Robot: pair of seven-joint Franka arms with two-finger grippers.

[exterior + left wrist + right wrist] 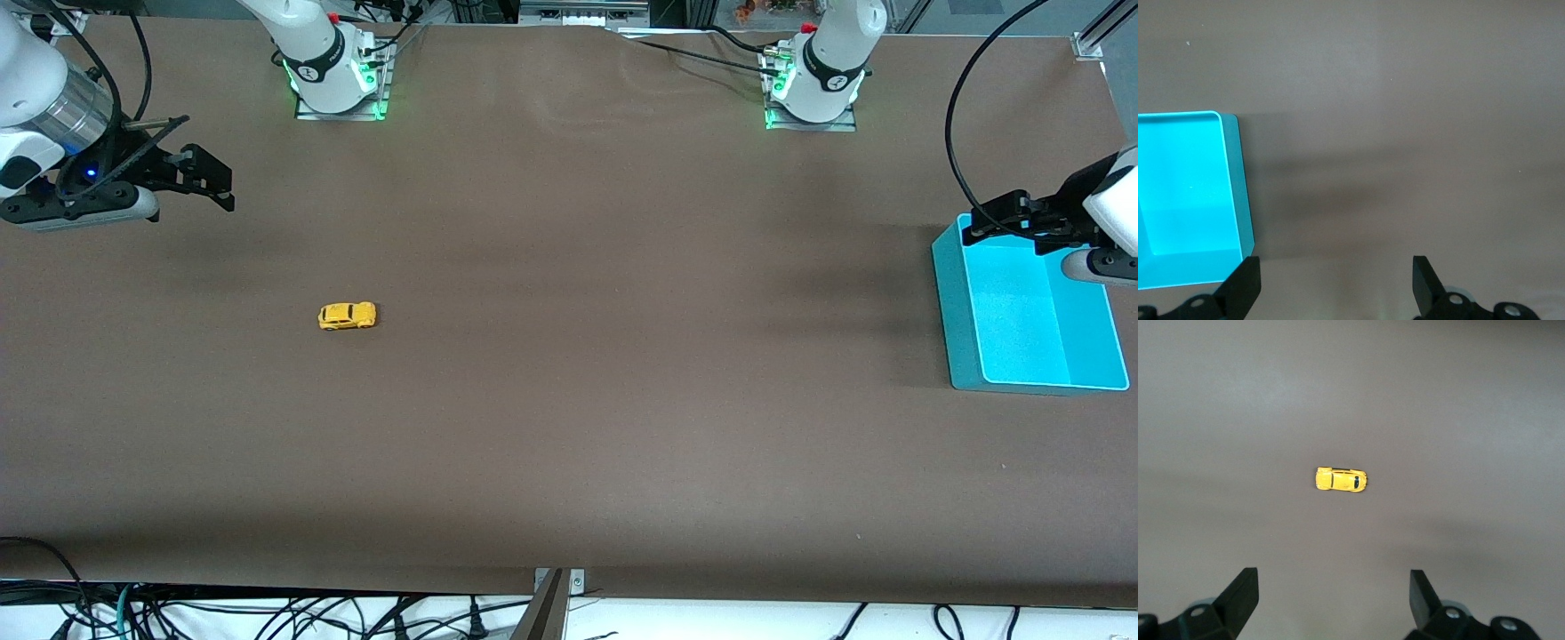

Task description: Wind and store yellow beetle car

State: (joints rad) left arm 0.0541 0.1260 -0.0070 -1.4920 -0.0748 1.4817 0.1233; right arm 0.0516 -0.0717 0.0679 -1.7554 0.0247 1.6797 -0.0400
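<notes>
The tiny yellow beetle car was seen resting on the brown tabletop, toward the right arm's end, well apart from the right claw, which was held spread and empty above the tabletop. The left claw, likewise released, was poised over the turquoise plastic bin.

Yellow beetle car, upright, on table
</notes>
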